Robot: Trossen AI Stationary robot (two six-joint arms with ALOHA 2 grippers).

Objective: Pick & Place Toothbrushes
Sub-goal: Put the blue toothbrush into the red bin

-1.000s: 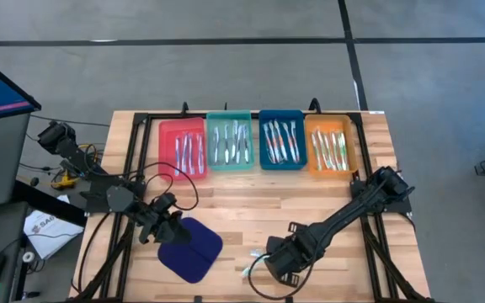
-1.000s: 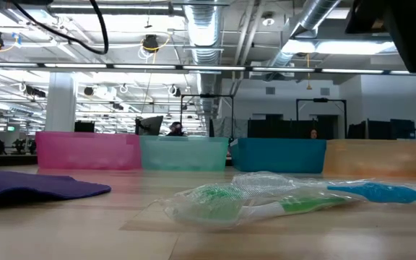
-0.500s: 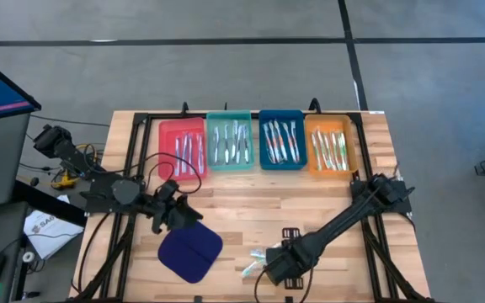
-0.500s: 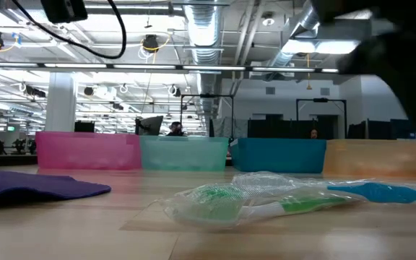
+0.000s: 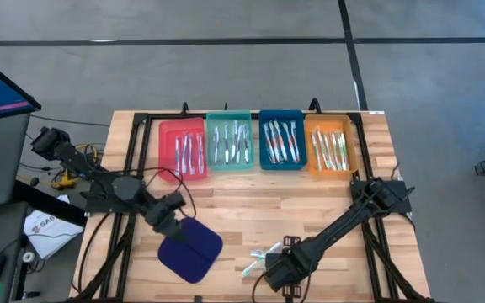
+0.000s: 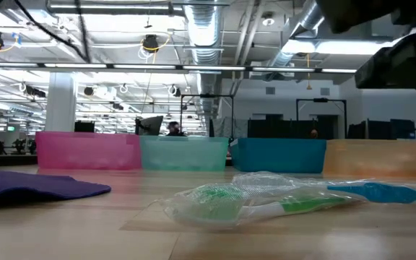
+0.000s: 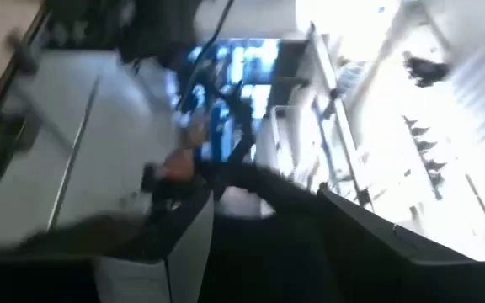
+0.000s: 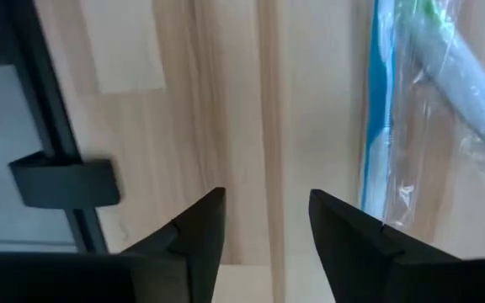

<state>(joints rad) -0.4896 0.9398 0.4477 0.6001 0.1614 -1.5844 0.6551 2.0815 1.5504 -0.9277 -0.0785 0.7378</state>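
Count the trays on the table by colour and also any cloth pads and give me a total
Red tray: 1
Teal tray: 1
Blue tray: 1
Orange tray: 1
Dark blue cloth pad: 1
Total: 5

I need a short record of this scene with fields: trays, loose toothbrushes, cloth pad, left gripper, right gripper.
trays: red tray, teal tray, blue tray, orange tray, in a row along the far edge of the wooden table, each holding toothbrushes
loose toothbrushes: wrapped green toothbrush and wrapped blue toothbrush at the near edge
cloth pad: dark blue cloth pad, near left
left gripper: left gripper over the pad's corner
right gripper: right gripper open, empty, beside the loose toothbrushes
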